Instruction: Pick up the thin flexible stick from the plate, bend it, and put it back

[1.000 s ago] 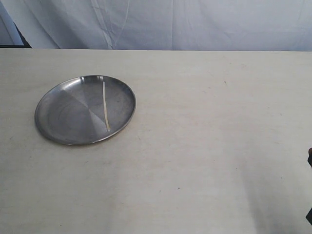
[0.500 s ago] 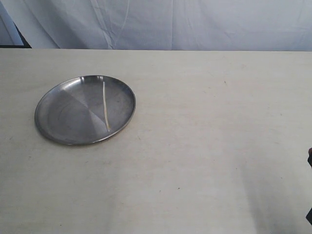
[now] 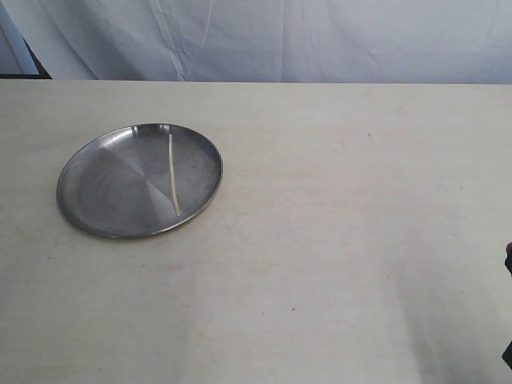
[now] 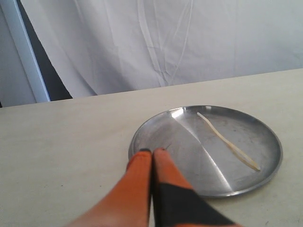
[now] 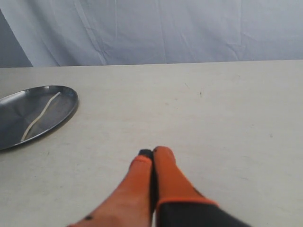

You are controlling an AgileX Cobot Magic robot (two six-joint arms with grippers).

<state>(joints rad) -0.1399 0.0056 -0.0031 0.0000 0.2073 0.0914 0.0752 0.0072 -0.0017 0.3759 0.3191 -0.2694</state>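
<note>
While our orange-fingered left claw point(image 4: 152, 151) and right claw point(image 5: 152, 152) sit clenched and empty, we judge the thin pale yellow-tan stick point(image 3: 173, 174), lying flat in the round brushed-silver metal plate point(image 3: 104, 188), light, flexible and best pinched gently near both ends

The exterior view looks from high up, slanting down across the surface point(image 3: 344, 256) toward the white curtain point(image 3: 336, 40) behind it, and stands well back from the plate point(image 3: 84, 196). The left wrist view sits low behind the left claw point(image 4: 152, 151), close to the plate, and faces the same curtain. The right wrist view sits just as low behind the right claw point(image 5: 152, 152), farther from the plate, which its frame edge cuts. All three views share the plate, the surface around it and the curtain.
</note>
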